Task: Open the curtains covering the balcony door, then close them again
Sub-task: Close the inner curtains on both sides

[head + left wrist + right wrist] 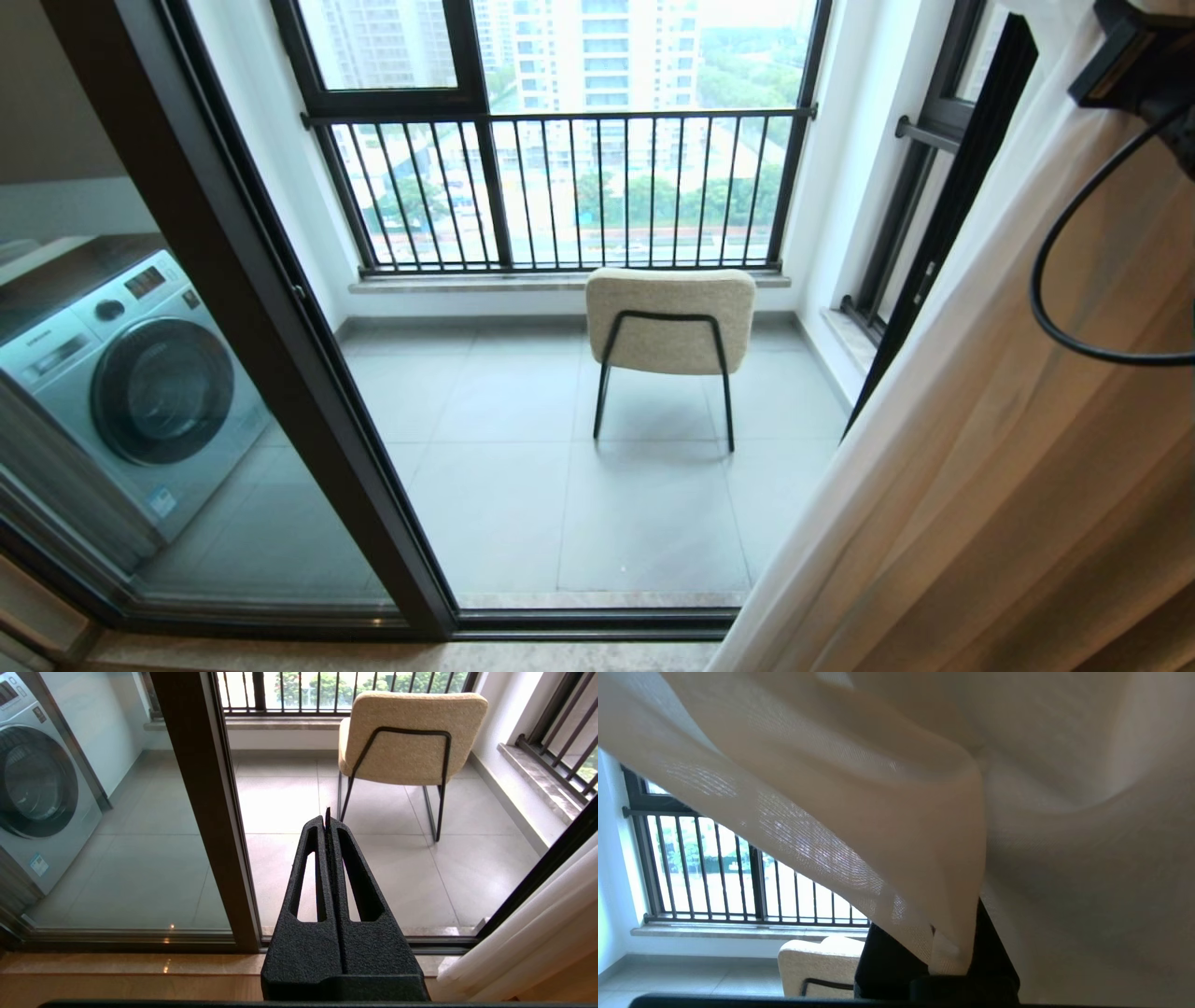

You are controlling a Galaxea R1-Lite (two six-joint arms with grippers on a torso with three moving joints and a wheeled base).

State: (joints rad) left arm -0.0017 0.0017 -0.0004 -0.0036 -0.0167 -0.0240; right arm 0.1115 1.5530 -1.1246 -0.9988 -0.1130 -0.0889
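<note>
Curtains point(924, 826), sheer and softly folded, pinched in right end effector point(948, 956); left end effector point(329, 826) closed.

We see the grey tiled balcony floor point(523, 485) carrying two things — a beige padded chair point(670, 322) on thin black legs, near the railing window, and a silver washing machine point(131, 392) at the left, behind glass. They stand well apart.
</note>
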